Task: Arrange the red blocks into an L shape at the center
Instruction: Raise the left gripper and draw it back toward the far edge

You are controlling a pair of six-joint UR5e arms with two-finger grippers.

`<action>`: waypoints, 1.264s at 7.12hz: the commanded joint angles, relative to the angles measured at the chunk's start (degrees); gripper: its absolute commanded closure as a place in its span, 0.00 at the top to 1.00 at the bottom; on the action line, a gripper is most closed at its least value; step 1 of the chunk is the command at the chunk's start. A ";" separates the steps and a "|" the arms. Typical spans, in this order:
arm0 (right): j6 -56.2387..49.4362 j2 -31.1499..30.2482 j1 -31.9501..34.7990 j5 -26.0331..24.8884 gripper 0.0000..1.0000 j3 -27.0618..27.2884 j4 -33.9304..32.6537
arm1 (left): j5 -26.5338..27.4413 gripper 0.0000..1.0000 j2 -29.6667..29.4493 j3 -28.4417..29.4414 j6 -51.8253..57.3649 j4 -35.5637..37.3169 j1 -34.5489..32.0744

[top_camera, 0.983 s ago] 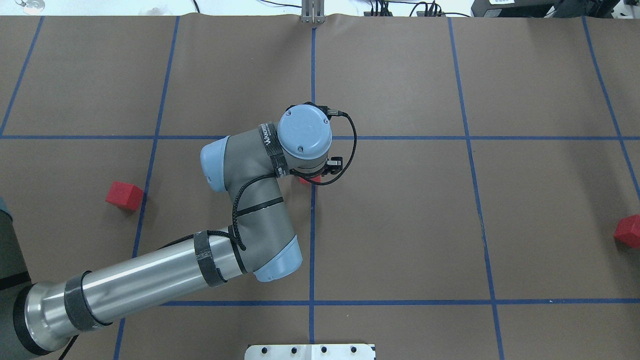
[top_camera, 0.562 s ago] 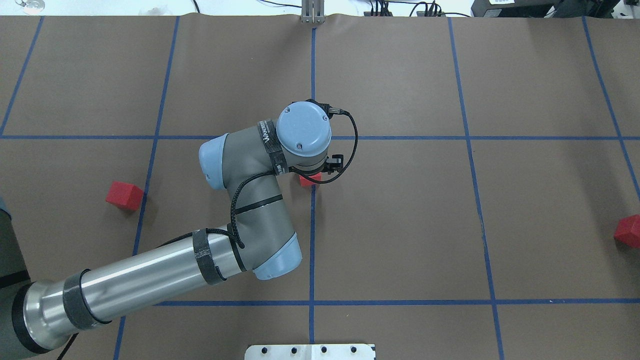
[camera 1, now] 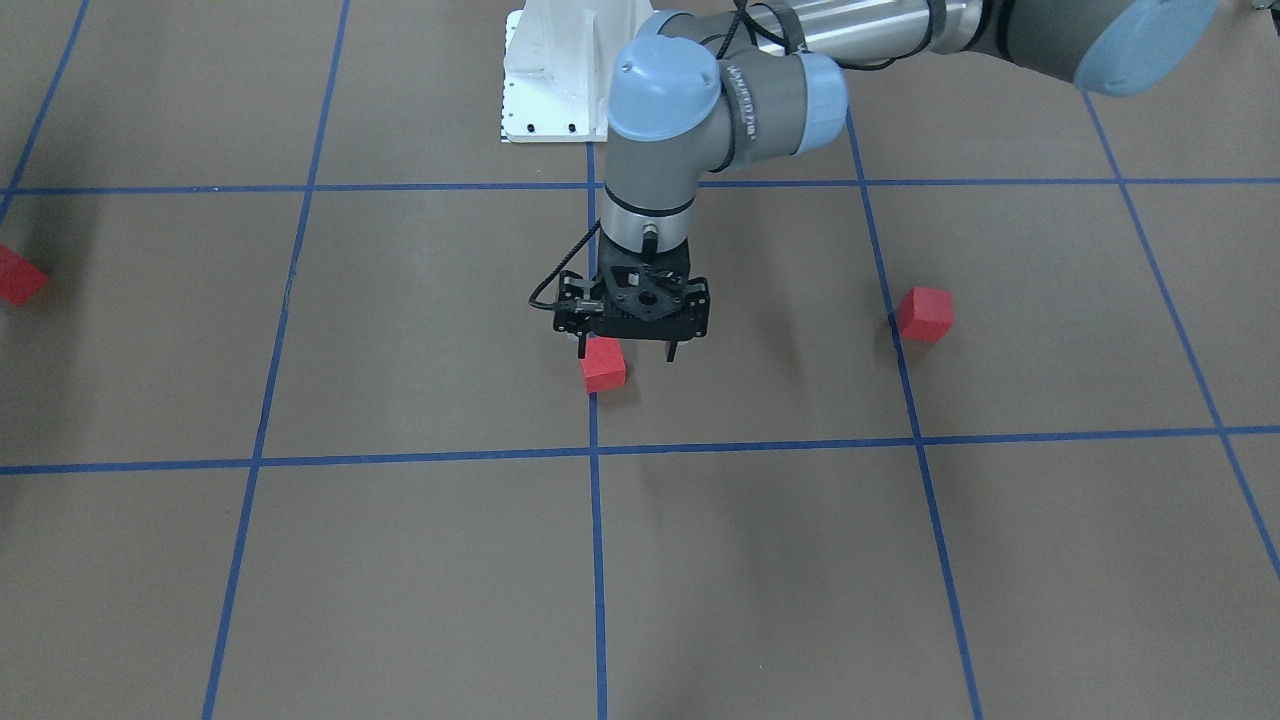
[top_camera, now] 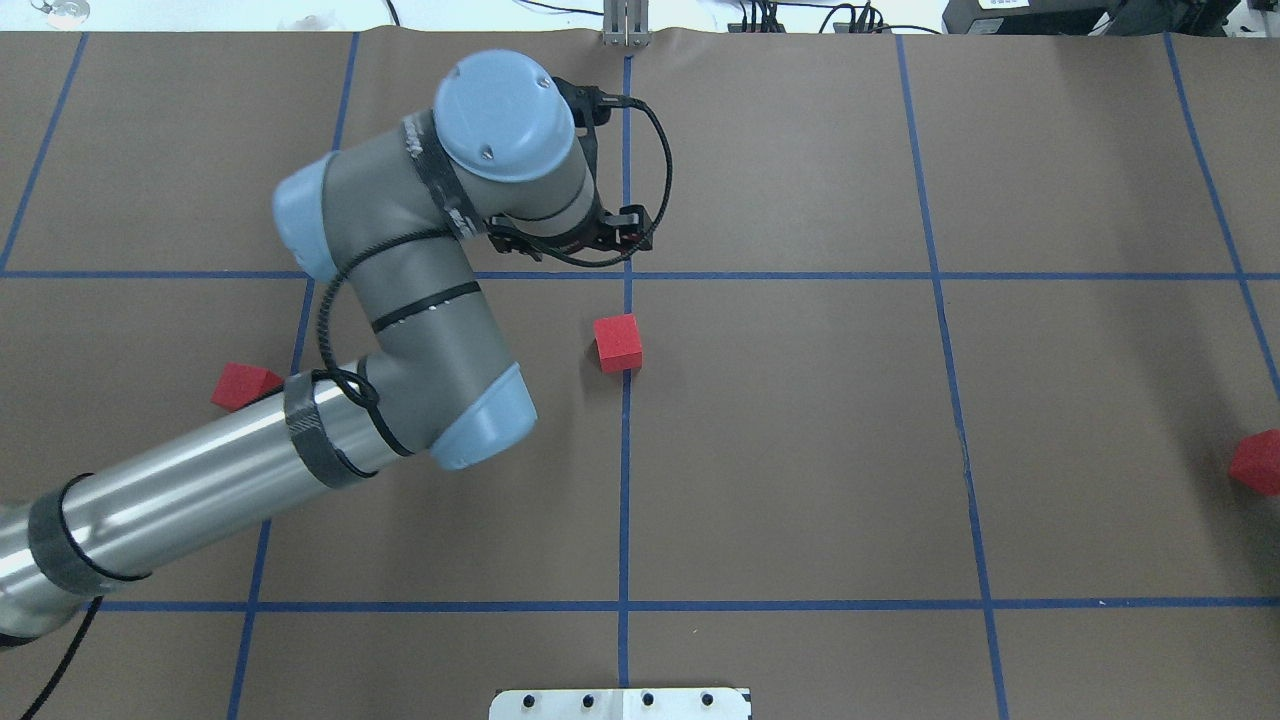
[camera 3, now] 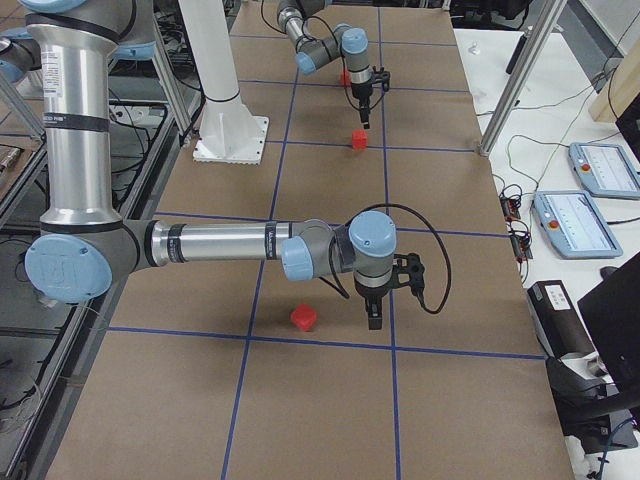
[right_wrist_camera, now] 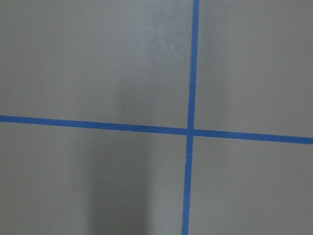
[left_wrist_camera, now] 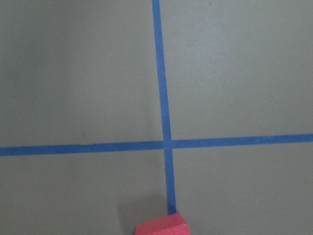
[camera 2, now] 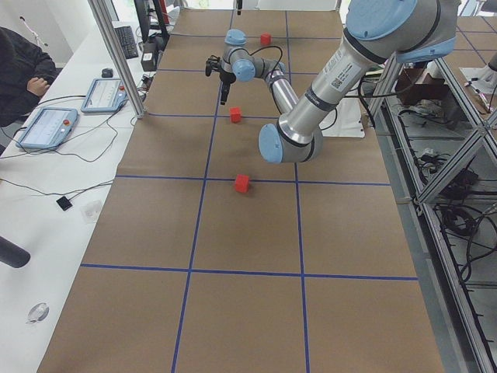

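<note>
Three red blocks lie on the brown floor. One block sits on the middle blue line, just short of the center crossing; its top shows in the left wrist view. The second block lies left, partly behind my left arm. The third block lies at the far right edge. My left gripper is open and empty, lifted just above the middle block. My right gripper hangs beside the third block; it is open.
The white robot base plate is at the near edge. Blue tape lines mark the floor grid. My left forearm crosses the left grid squares. Operator desks with tablets stand along the far side of the table.
My left gripper has risen off the middle block and moved a little toward the far side. The block stays on the floor, now fully uncovered.
</note>
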 commanded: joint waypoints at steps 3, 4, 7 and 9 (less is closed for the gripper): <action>-0.68 -7.09 -9.84 0.92 0.99 -0.54 19.34 | -8.55 1.00 11.08 -12.34 11.67 5.13 -11.17; -1.03 -8.25 -11.60 1.01 0.99 -0.54 20.86 | -8.56 1.00 11.17 -12.43 11.68 5.21 -11.70; -9.19 -11.94 -13.99 1.01 0.99 -0.54 22.20 | -8.65 1.00 11.17 -12.52 11.68 5.21 -11.71; -10.53 -14.06 -15.22 0.92 0.99 -0.63 22.20 | -8.65 1.00 11.17 -12.52 11.68 5.13 -11.62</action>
